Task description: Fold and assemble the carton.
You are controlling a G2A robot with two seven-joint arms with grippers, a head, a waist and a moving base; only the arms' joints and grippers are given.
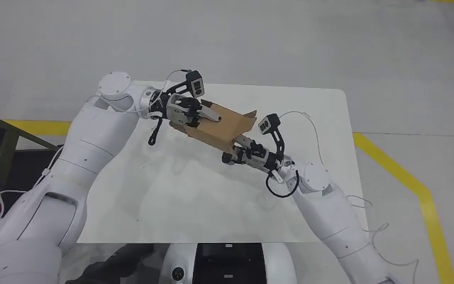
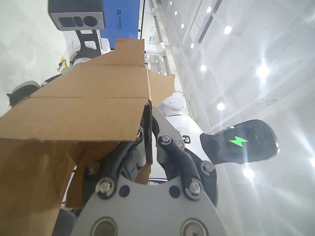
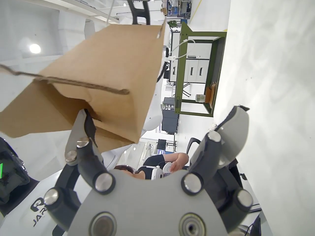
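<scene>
Mid-fold, we pinch the carton (image 2: 81, 104) wall between the left gripper (image 2: 147, 133) fingers, right gripper (image 3: 161, 112) spread with 1 finger against a flap (image 3: 110, 136), which next needs pushing in.

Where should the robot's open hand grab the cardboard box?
Probably the thin wall of the carton at the open end facing the right gripper. Come end-on, one finger inside, one outside: the wall fits between them, and the left gripper pinches the other end.

1. The table (image 1: 184, 206) is lit brightly and evenly from above.
2. Starred glare is thrown by ceiling lamps (image 2: 262, 71) — strongest in the left wrist view.
3. The carton (image 2: 29, 173) is shaded on its near face.
</scene>
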